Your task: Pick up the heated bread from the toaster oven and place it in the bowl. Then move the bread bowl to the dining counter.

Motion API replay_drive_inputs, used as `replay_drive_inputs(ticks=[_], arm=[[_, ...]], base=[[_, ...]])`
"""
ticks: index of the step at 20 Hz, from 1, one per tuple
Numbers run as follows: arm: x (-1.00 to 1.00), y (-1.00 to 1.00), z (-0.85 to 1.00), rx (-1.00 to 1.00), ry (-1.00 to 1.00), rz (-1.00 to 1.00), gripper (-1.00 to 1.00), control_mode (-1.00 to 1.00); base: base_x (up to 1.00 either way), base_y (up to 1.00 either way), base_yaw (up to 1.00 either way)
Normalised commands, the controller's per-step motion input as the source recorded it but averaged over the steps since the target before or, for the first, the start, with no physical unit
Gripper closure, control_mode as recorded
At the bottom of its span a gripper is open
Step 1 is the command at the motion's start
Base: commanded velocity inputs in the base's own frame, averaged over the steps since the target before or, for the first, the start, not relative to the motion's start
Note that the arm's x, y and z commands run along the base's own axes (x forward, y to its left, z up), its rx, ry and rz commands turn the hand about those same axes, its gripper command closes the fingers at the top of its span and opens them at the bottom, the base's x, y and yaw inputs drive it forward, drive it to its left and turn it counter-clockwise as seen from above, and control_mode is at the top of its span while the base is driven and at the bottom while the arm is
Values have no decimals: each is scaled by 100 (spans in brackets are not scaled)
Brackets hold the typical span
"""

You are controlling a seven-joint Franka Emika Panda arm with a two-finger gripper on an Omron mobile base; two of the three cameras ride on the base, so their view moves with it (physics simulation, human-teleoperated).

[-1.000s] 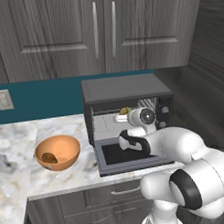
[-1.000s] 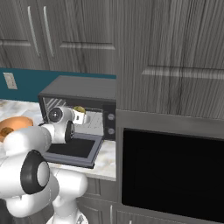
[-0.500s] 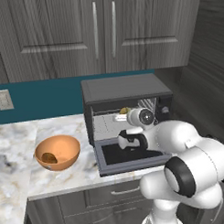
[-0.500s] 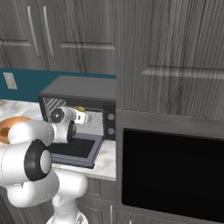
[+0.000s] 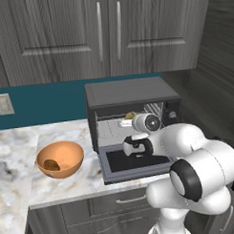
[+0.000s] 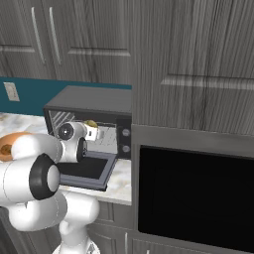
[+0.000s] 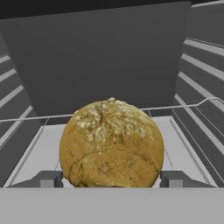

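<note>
Risk: gripper (image 7: 111, 178) sits inside toaster oven (image 5: 130, 97) w/ fingers apart, one each side of heated bread (image 7: 111, 144) right betw. them on wire rack (image 7: 183, 107), so an off-centre squeeze could roll it off, away from bowl (image 5: 59, 159).

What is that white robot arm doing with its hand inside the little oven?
The arm has reached into the open toaster oven on the marble worktop. Its gripper sits around a golden bread roll on the wire rack, one fingertip on each side. Whether it has a firm hold yet is unclear. An orange bowl stands to the left of the oven, with a darker brown lump inside.
</note>
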Motion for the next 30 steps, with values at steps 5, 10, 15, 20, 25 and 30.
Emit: replay_drive_inputs(ticks=[5,10,15,20,25,30], arm=[[-2,0,0,0,0,0,100,-100],[-35,0,0,0,0,0,100,-100],[-35,-1,0,0,0,0,100,-100],[-54,-1,0,0,-2,0,100,-100],[-79,-8,0,0,-4,0,100,-100],[-93,-13,0,0,-4,0,100,-100]], base=[[0,0,0],[0,0,0],[0,0,0],[0,0,0],[0,0,0],[0,0,0]])
